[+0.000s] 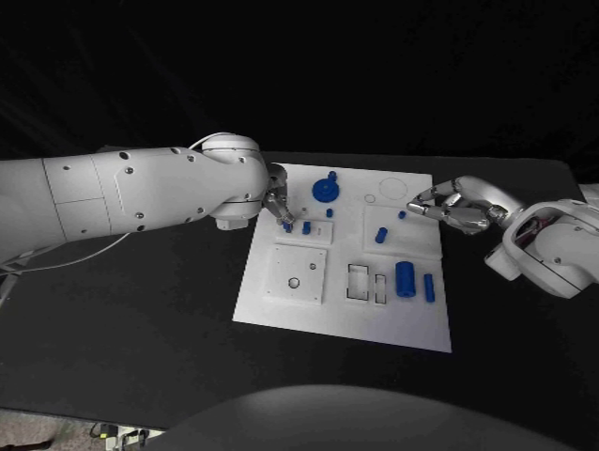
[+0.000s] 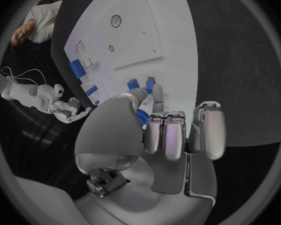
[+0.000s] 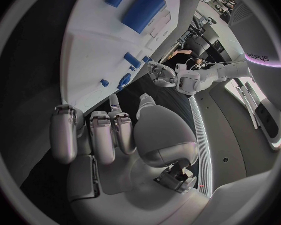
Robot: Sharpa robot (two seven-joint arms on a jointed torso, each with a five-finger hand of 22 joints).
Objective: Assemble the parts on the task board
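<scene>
While the left hand (image 1: 275, 209) is reaching down over the task board (image 1: 314, 310), apparently pinching a small blue peg (image 1: 289, 226) to seat it, the right hand (image 1: 452, 209) is waiting curled and empty at the board's far-right edge.

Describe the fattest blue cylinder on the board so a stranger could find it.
Start at the white task board mid-table and go to its side nearer the right hand. There the fat blue cylinder lies flat beside a thinner blue pin; it is clearly the thicker one.

Bare task board (image 1: 299, 305) near edge is free; blue parts (image 1: 406, 278) lie flat on its right.
</scene>
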